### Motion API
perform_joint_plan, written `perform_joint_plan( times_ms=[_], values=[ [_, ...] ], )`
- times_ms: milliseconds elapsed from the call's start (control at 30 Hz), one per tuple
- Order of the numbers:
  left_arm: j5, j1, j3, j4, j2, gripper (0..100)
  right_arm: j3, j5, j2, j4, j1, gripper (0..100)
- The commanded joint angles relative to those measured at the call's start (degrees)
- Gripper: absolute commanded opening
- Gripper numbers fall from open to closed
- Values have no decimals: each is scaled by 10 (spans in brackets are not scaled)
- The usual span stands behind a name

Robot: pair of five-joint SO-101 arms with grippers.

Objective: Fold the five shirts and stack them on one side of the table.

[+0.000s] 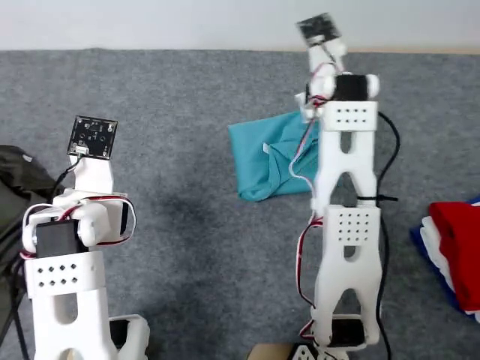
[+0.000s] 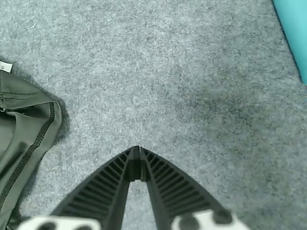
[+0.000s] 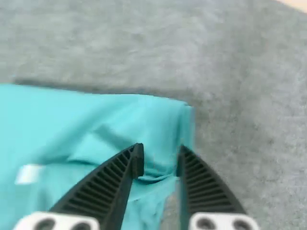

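One teal shirt (image 1: 262, 161) lies directly under your right jaws, parted over its far right corner; left jaws are closed, well apart over the table (image 2: 192, 72).

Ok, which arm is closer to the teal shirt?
Right. The right end effector is directly over the teal shirt, near one edge. The left end effector is over bare carpet, between the teal shirt and a dark shirt, touching neither.
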Motion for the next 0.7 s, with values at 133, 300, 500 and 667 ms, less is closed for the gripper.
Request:
perform_joint_plan(
  times_ms=[133, 300, 500, 667],
  values=[
    [0, 1, -3, -6, -10, 2, 10, -15, -69, 94, -68, 144],
    [0, 1, -3, -1, -10, 2, 70, -25, -73, 93, -83, 193],
    [0, 0, -2, 2, -10, 2, 164, -27, -72, 81, -74, 191],
    [0, 0, -2, 2, -10, 2, 218, -26, -72, 41, -49, 189]
  ],
)
